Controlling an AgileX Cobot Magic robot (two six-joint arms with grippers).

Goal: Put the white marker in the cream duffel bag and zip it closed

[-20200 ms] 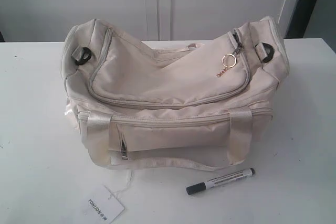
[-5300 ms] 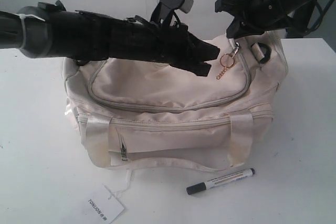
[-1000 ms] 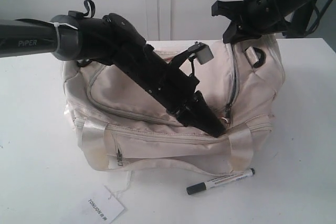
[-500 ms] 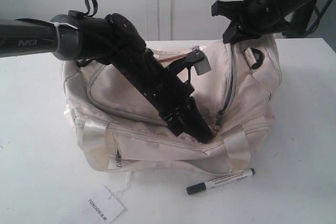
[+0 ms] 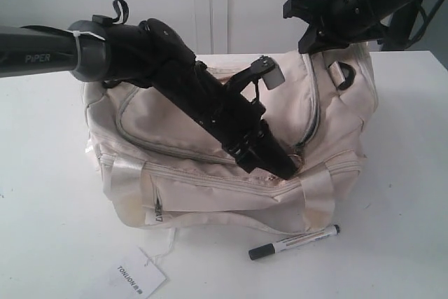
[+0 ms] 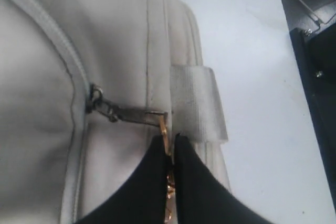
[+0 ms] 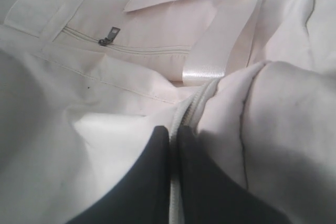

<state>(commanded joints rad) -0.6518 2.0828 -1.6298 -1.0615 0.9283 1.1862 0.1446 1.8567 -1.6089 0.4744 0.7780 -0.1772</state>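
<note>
Now that my left gripper (image 5: 285, 168) has dragged the gold ring pull (image 6: 164, 129) from the top of the cream duffel bag (image 5: 182, 113) down its right-hand curve to the front corner, the zipper (image 5: 313, 103) looks undone along that end. In the last half second the arm rose slightly and the squashed front of the bag sprang back up. By my judgement the opening is begun but is only a narrow slit, and no lining shows. My left jaws are pressed together on the ring, with the small metal slider stretched taut behind it. My right gripper (image 5: 312, 41) is pinched tight on a fold of fabric at the bag's top right end, beside the zipper seam. The white marker (image 5: 294, 241) lies untouched on the white table (image 5: 49, 194) near its front edge. It sits just in front of the bag's right front corner, slanted, with its black cap pointing left. The bag is soft, matte cloth that creases and sags. Its satin handle (image 5: 318, 194) is glossy and flat. The marker is a slim, hard, smooth cylinder. A paper hang tag (image 5: 133, 278) lies flat at the table's front edge.
</note>
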